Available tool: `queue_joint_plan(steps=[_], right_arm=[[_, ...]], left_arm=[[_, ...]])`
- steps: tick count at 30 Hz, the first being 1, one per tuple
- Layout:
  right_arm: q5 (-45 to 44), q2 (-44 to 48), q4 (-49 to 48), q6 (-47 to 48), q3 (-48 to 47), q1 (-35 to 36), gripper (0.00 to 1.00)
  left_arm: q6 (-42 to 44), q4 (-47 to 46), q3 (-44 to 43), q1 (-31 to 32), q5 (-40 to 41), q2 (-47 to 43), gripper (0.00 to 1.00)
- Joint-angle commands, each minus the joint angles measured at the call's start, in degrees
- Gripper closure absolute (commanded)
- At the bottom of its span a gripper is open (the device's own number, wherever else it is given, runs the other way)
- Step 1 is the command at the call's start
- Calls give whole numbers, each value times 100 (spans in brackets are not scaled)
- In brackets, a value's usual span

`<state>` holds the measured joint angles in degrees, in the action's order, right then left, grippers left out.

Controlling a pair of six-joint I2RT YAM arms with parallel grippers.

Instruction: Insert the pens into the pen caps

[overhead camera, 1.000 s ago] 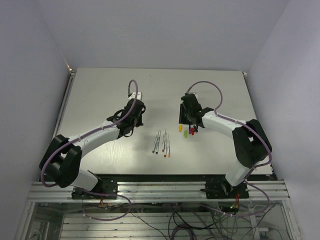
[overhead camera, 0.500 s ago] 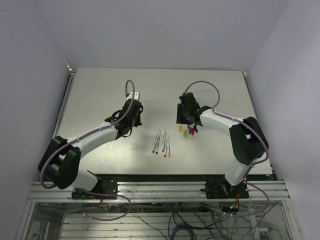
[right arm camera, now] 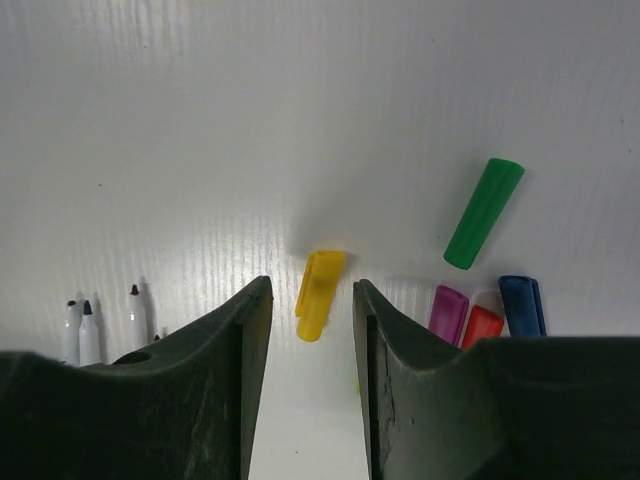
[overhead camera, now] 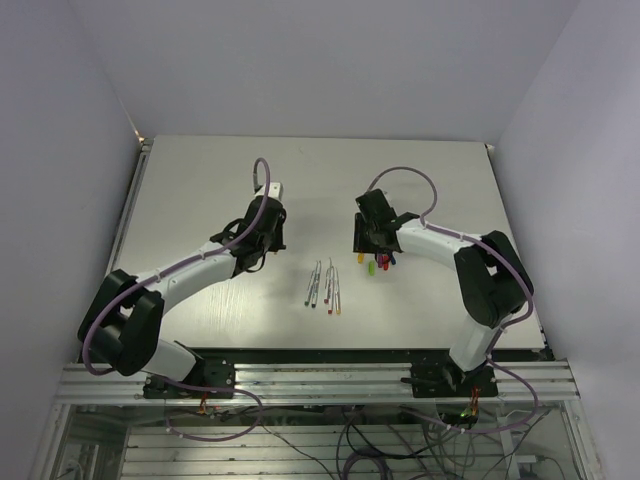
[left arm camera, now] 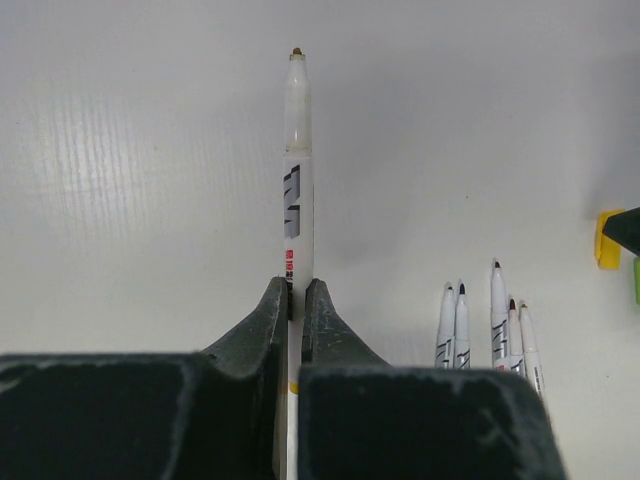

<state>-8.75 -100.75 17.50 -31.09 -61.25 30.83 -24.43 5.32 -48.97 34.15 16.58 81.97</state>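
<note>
At centre-left of the top view, the left gripper (left arm camera: 296, 292) is clenched on a white pen (left arm camera: 297, 190), whose brownish tip points away from the fingers. The other pens (overhead camera: 323, 287) lie side by side at mid-frame on the table (overhead camera: 200, 180). Right of them the right gripper (right arm camera: 311, 300) is released, its jaws apart on either side of the yellow cap (right arm camera: 320, 285). Further right lie the green cap (right arm camera: 484, 212), then the purple cap (right arm camera: 448, 313), red cap (right arm camera: 481, 326) and blue cap (right arm camera: 522, 304) close together.

Robot lab: white enclosure walls (overhead camera: 60, 120), aluminium frame (overhead camera: 320, 381), loose cabling (overhead camera: 350, 440).
</note>
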Motion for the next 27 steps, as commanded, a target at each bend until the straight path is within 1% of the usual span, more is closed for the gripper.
queue_joint_plan(steps=[1,9,11,14,16,23,27], right_arm=[[-53,-175,138,-69,-82,20,62],[-41,-436,233,-79,-218,19,62],[-32,-490,240,-73,-242,20,64],[-45,-544,302,-94,-271,15,72],[-55,-575,413,-107,-313,20,73],[-82,-509,725,-81,-282,18,68],[-66,-473,806,-65,-237,28,69]], left_arm=[[103,-238,-225,-57,-194,80,93],[140,-218,-278,-99,-354,181,93],[146,-218,-291,-107,-396,202,93],[164,-188,-331,-128,-423,260,93],[158,-192,-352,-137,-417,269,93],[190,-202,-369,-170,-454,298,93],[193,-207,-374,-181,-470,323,93]])
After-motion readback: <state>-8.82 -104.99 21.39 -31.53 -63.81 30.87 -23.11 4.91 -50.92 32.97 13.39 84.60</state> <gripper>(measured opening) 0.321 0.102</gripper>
